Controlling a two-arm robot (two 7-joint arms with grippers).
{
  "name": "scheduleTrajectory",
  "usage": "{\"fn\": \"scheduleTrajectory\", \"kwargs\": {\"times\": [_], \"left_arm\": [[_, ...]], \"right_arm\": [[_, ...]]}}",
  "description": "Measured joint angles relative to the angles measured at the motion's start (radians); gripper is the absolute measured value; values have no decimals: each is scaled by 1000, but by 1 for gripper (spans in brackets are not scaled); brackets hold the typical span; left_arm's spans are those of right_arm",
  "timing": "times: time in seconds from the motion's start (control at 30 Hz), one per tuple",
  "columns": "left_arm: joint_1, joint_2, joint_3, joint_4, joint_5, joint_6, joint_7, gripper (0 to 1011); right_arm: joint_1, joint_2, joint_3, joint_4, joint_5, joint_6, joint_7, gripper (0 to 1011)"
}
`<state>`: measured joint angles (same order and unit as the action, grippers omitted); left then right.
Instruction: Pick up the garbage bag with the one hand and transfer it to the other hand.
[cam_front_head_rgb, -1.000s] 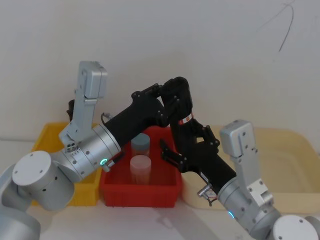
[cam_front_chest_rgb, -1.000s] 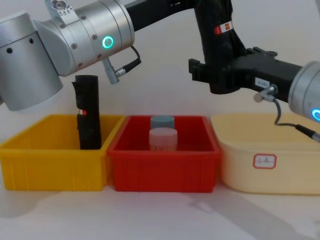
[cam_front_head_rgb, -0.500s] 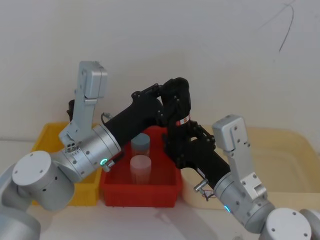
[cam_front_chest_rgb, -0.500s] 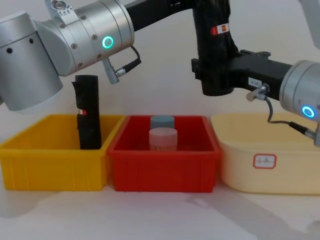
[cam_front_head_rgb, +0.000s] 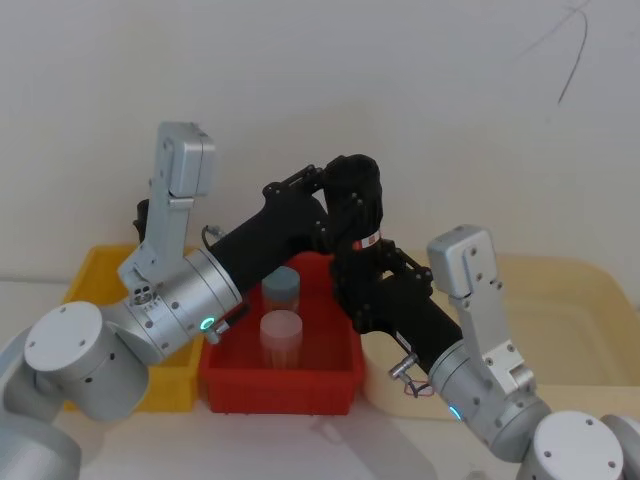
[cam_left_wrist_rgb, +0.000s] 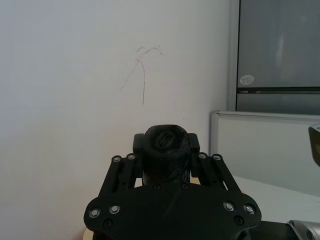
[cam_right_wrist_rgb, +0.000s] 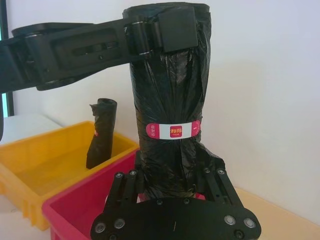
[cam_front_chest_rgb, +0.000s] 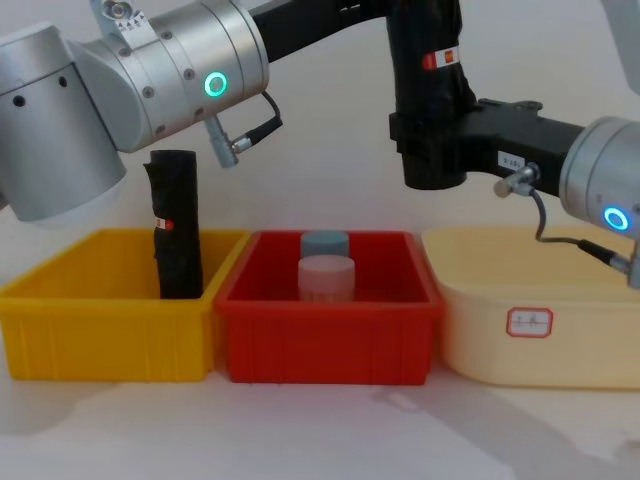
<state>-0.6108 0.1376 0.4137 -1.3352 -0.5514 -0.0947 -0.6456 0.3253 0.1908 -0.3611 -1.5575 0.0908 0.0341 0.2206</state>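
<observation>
Bridging both arms above red bin (cam_front_chest_rgb: 330, 345), garbage bag (cam_front_chest_rgb: 428, 95) stands upright: left gripper (cam_right_wrist_rgb: 167, 21) opening around top end, right gripper (cam_front_chest_rgb: 432, 152) clasping lower end under label band (cam_right_wrist_rgb: 174, 131); right hold likely guards against drop during left release.

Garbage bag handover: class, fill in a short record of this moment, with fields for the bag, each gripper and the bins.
bag: garbage bag, upright, held in the air
left gripper: opening around the bag's top end
right gripper: closed on the bag's lower part, below the label band
yellow bin: slimmer black roll standing inside
red bin: two lidded jars
cream bin: next to the red bin, on the robot's right
</observation>
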Motion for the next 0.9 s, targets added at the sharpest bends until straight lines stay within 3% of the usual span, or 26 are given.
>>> {"fn": "scheduleTrajectory", "kwargs": {"times": [0.2,0.3,0.53,0.9], "left_arm": [[0,0,0,0,0,0,0,632],[0,0,0,0,0,0,0,752],[0,0,0,0,0,0,0,961],[0,0,0,0,0,0,0,1000]], "right_arm": [[0,-4,10,2,-2,0,0,528],[-1,-6,16,2,-2,-1,-1,528],[-9,-7,50,2,2,3,-13,528],[-31,-1,134,7,23,17,-51,528]]}}
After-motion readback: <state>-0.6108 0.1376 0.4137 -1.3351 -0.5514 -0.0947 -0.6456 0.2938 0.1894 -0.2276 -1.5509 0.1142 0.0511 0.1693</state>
